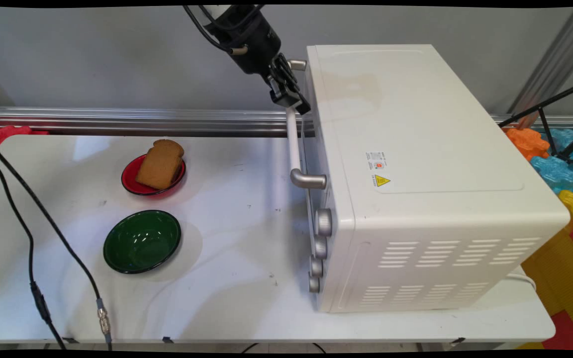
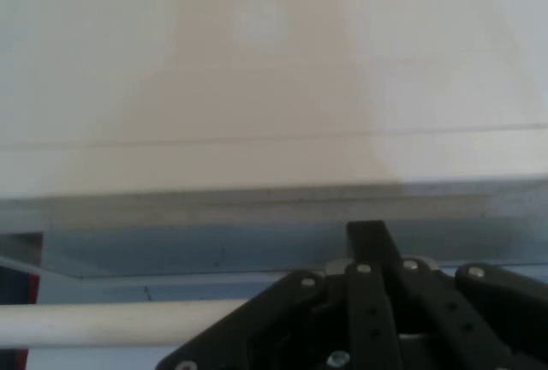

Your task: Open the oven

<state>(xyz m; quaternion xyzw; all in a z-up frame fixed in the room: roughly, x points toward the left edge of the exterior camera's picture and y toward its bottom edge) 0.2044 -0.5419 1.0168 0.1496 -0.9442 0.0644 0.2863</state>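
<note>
A cream toaster oven stands on the right half of the table, its door facing left and closed. Along the door's top edge runs a white bar handle on metal brackets. My black gripper reaches down from the top of the picture and is shut on the far end of that handle. In the hand view the handle runs in from the left and disappears into the folded linkage of the gripper. The oven's cream top fills the area above it.
A red plate with a slice of brown toast sits left of the oven, and a green bowl lies nearer to me. Several metal knobs line the oven's front. Black cables hang at the left.
</note>
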